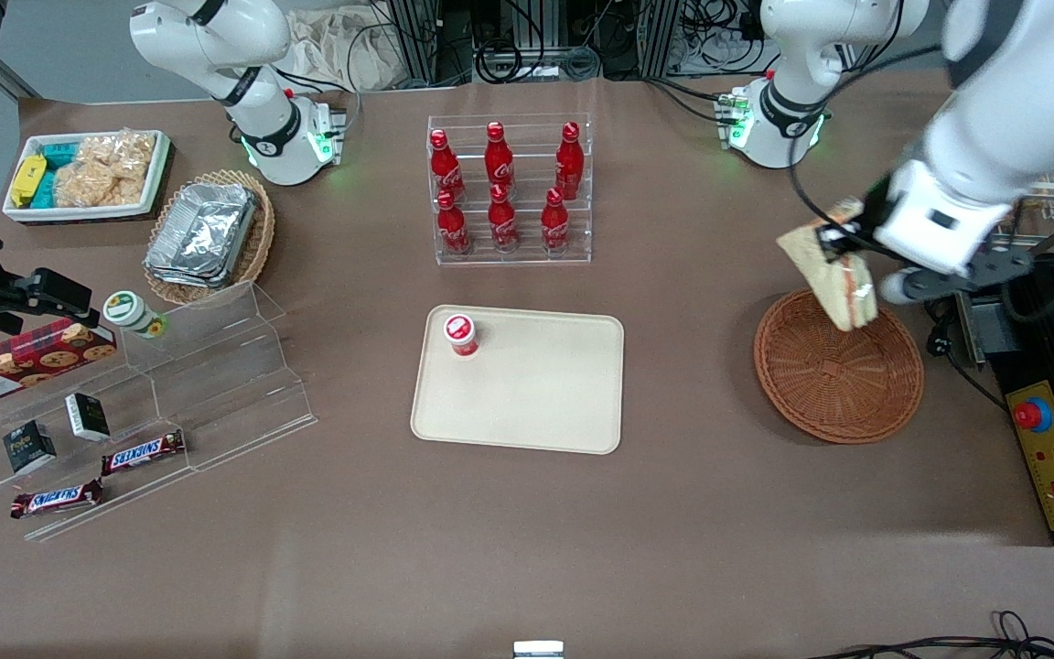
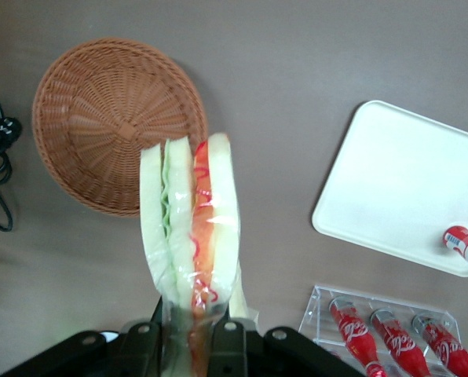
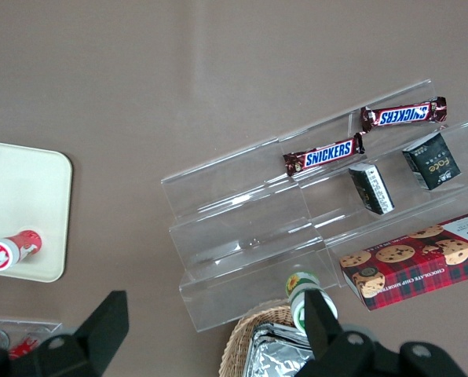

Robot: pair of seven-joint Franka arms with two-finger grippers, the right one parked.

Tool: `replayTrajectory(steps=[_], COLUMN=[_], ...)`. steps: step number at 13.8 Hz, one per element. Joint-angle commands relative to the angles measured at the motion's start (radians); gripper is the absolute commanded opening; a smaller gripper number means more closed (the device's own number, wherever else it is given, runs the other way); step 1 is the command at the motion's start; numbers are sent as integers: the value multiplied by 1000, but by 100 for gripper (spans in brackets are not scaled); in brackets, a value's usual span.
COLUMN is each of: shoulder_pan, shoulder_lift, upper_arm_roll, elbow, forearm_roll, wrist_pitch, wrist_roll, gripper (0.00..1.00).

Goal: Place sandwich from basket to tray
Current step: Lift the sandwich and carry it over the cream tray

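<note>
Front view: a brown bench (image 1: 692, 513) fills the room's middle, with cables and rack frames along its edge farthest from the camera. The gripper (image 1: 843, 240) hangs above the basket (image 1: 839, 370) at the working arm's end of the bench, its fingers clamped on the sandwich (image 1: 833, 272) — the wedge is lifted clear of the wicker, tilted, with its filling stripe facing up and outward. The tray (image 1: 527, 394) lies mid-bench, well apart from the basket, with a small red-capped bottle (image 1: 461, 334) standing on one corner. A clear rack of red cola bottles (image 1: 501, 192) stands farther from the camera than the tray. The arm's white housing hides most of the gripper.

Left wrist view: the sandwich (image 2: 191, 228) sticks out from between the dark fingers (image 2: 230, 345), pinched at its narrow end; its pale bread, green leaf and red-orange stripe show plainly. The basket (image 2: 100, 126) sits empty on the bench below it, and the tray (image 2: 399, 188) is cut off at the picture's edge.

Right wrist view: only a corner of the tray (image 3: 30, 196) shows — the rest is cut off — beside a clear stepped shelf (image 3: 297, 228) holding snack bars.
</note>
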Motion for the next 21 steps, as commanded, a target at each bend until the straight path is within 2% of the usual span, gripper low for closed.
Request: replayTrajectory(steps=[1,3,5,10,13,14,18,19,20,21], shoulder_pan=[-3,-15,-83,-132,-138,-184,-239,-241,-241,-243], shoulder_lift=[115,199,306,543,629,655,701,709,716,718], upper_arm_roll=[-156,-205,-204,-204,-207,-204,-182,-182,-182,-182], elbow=[36,29,27,33,33,33,47,49,49,49], forearm_roll=[71,79,116,196,280,297,321,332,343,346], wrist_pitch=[7,104,199,457,532,562,606,606,606,606], wrist_roll=[-141,-191,-209,-257,-309,-320,-358,-363,-366,-373], gripper=[23,25,25,24,24,24,26,35,49,76])
